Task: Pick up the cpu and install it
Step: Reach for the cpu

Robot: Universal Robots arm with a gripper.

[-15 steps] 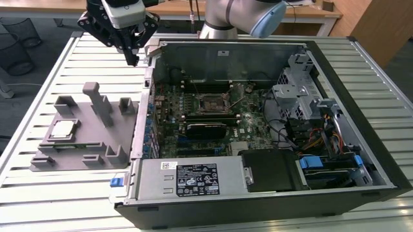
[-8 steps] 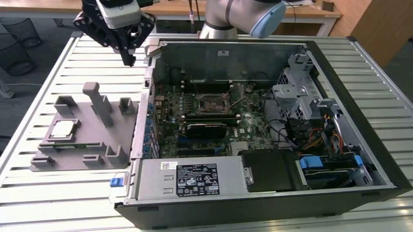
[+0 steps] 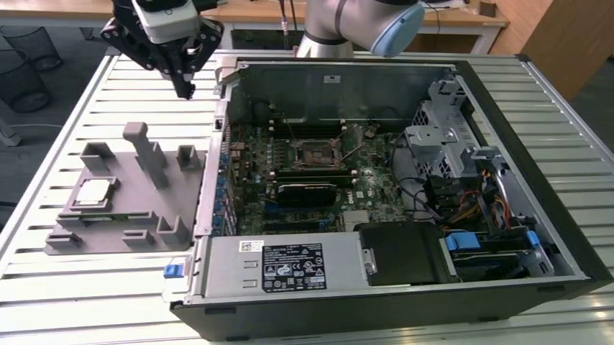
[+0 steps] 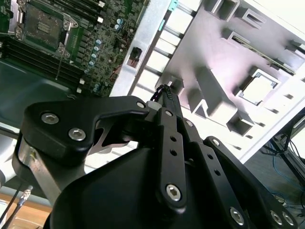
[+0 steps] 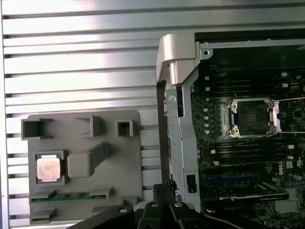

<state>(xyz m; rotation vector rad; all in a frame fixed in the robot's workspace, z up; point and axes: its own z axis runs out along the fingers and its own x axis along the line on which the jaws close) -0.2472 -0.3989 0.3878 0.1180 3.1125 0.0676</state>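
Exterior view: gripper (image 3: 182, 88) hangs over the table (image 3: 67, 287), above the far edge of the grey holder (image 3: 134, 208) next to the PC case (image 3: 384, 316). Fingers pinched together, nothing in them. The cpu (image 3: 93, 192) lies in its holder pocket, well apart from the gripper.

Second wrist view: fingertips meet, empty.

First wrist view: cpu (image 5: 48, 168) flat in pocket; socket (image 5: 251, 118) on the board open & bare.

Judgement: pickup not yet done, install all left.

cpu (image 3: 93, 191) in grey tray (image 3: 132, 200), jaws closed above slatted table (image 3: 77, 100)
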